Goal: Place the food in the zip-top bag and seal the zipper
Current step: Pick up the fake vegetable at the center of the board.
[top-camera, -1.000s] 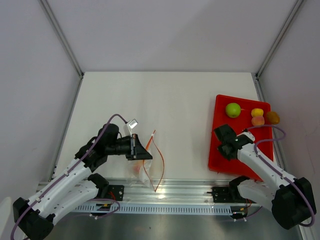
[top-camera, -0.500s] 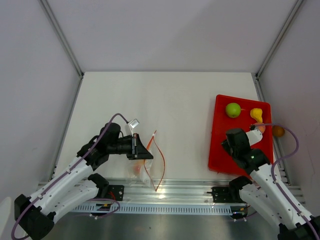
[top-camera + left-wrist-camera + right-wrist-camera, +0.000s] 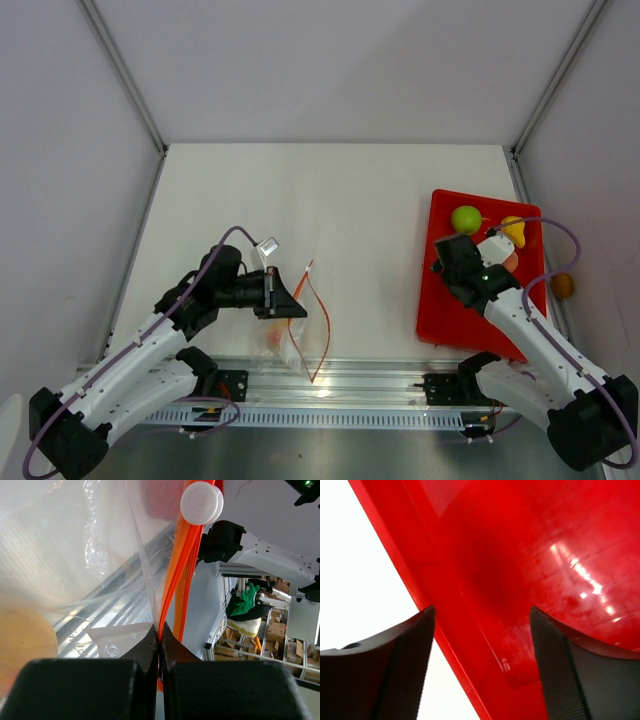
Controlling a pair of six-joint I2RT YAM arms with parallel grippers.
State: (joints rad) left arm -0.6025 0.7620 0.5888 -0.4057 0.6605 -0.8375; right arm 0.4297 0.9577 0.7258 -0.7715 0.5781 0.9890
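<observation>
— Where was the zip-top bag (image 3: 305, 335)?
— Held by the left gripper (image 3: 159, 630), whose jaws were pinched together on the zipper (image 3: 175, 580). A bagged orange piece (image 3: 20, 645) sat just beside the fingers.
— And the right gripper (image 3: 480, 630)?
— Its fingers were apart with nothing between them, over the red tray (image 3: 520, 555) near its edge. The green apple (image 3: 465, 219) lay just ahead and the yellow pear (image 3: 514, 230) to its right, both on the tray. A loose orange piece (image 3: 562, 285) lay farther right, off the tray.

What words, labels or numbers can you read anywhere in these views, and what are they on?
None can be read.
The bag, the tray and the fruits carry no print.
The boxes on shelves behind, in the left wrist view, may bear markings, but these are too small and blurred to read.
</observation>
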